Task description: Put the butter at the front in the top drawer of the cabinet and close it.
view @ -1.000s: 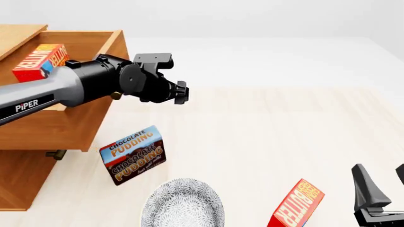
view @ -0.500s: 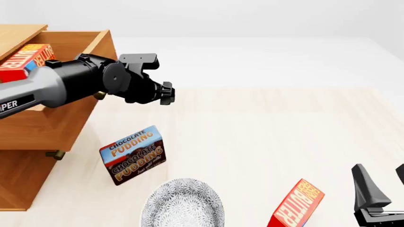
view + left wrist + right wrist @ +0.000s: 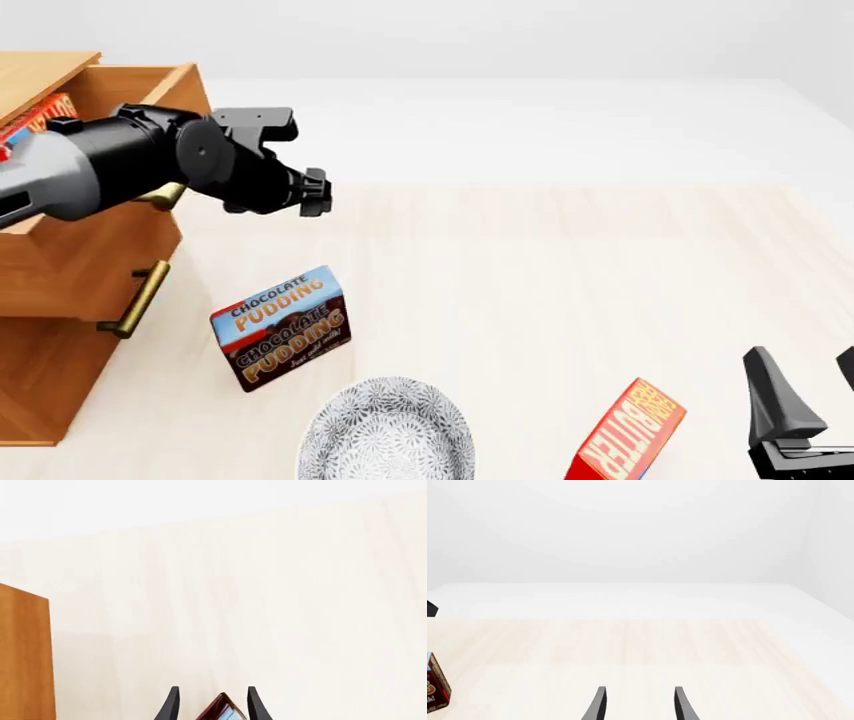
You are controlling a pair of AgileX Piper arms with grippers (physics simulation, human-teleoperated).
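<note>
Two butter cartons on record. One butter (image 3: 40,115) lies inside the top drawer (image 3: 94,265) of the cabinet (image 3: 47,385), only a red-and-orange sliver showing behind the left arm; the drawer stands partly pulled out, its brass bar handle (image 3: 134,298) visible on the front panel. The second butter carton (image 3: 625,432) stands tilted on the tabletop (image 3: 561,270) near the front edge, just beside the right end effector (image 3: 801,400).

Other items, front view: chocolate pudding box (image 3: 280,326), upright and tilted, near the cabinet; patterned grey plate (image 3: 386,430) just in front of it, cut off by the frame.

Left end effector (image 3: 310,190): hangs over the tabletop beside the drawer's corner, holding nothing. The front view does not show its fingers clearly; the left wrist view does, with two dark fingertips (image 3: 172,705) parted at a moderate gap, a corner of the pudding box between and beyond them, and a slab of cabinet wood at the frame's edge.

Right end effector: low near the front edge, fingers apart, nothing between them. Its wrist view adds bare tabletop, a white backdrop, and an edge of the pudding box.
</note>
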